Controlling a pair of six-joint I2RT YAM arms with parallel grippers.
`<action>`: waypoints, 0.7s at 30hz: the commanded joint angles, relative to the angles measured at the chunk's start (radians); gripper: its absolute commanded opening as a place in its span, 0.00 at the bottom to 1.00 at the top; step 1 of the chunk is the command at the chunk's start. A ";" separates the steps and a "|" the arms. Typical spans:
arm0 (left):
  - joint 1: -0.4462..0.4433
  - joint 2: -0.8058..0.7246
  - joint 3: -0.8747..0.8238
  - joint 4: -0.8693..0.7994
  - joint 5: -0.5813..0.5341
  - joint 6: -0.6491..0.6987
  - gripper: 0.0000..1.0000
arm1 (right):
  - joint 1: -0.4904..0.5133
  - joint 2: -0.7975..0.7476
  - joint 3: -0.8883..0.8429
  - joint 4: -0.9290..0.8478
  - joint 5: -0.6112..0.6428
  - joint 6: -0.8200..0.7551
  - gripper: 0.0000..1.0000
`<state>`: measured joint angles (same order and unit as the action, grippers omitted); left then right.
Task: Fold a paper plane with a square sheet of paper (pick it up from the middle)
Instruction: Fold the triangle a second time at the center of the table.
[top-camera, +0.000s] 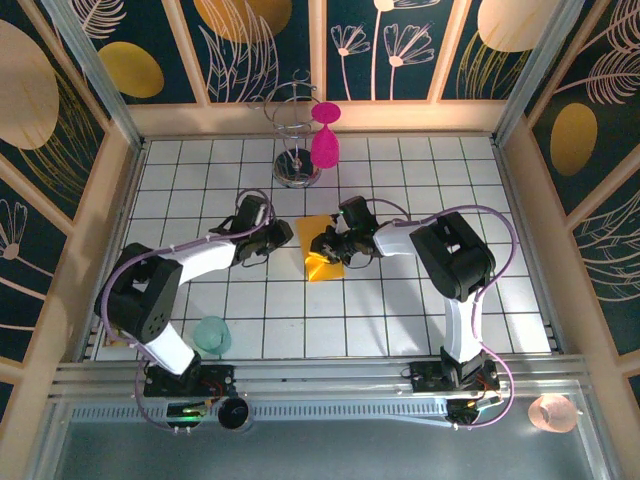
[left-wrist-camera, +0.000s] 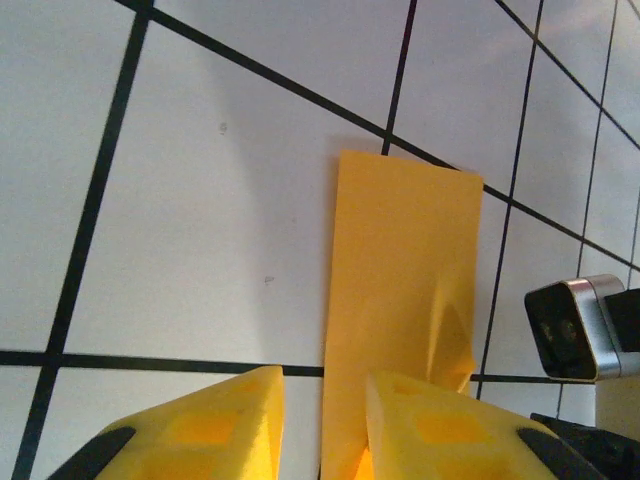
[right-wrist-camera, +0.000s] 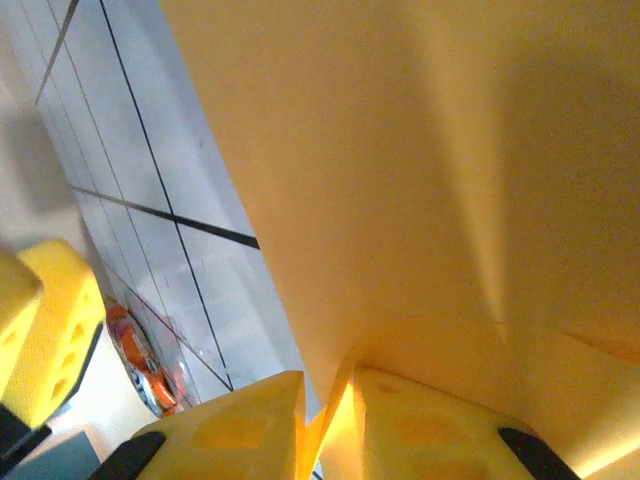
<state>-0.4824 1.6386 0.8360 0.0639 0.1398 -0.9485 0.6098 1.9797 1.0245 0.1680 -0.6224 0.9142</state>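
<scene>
Where right end effector (right-wrist-camera: 330, 400) straddles, paper (right-wrist-camera: 450, 150) (creased)

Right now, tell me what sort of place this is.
Probably a robot lab test cell. A left arm and a right arm are bolted to an aluminium rail at the edge of a white grid-tiled table, which is boxed in by leaf-patterned wall panels.
</scene>
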 joint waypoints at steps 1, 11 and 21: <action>0.006 -0.041 -0.025 0.014 -0.021 -0.030 0.29 | 0.006 0.005 0.009 -0.047 0.036 -0.014 0.26; 0.005 -0.063 -0.055 0.057 0.048 -0.024 0.32 | 0.005 -0.009 -0.009 -0.028 0.039 -0.011 0.44; -0.032 -0.003 -0.030 0.108 0.143 -0.004 0.17 | 0.004 0.001 -0.009 -0.067 0.062 -0.021 0.25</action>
<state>-0.4931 1.6047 0.7914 0.1417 0.2379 -0.9668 0.6136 1.9682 1.0264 0.1604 -0.6006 0.9096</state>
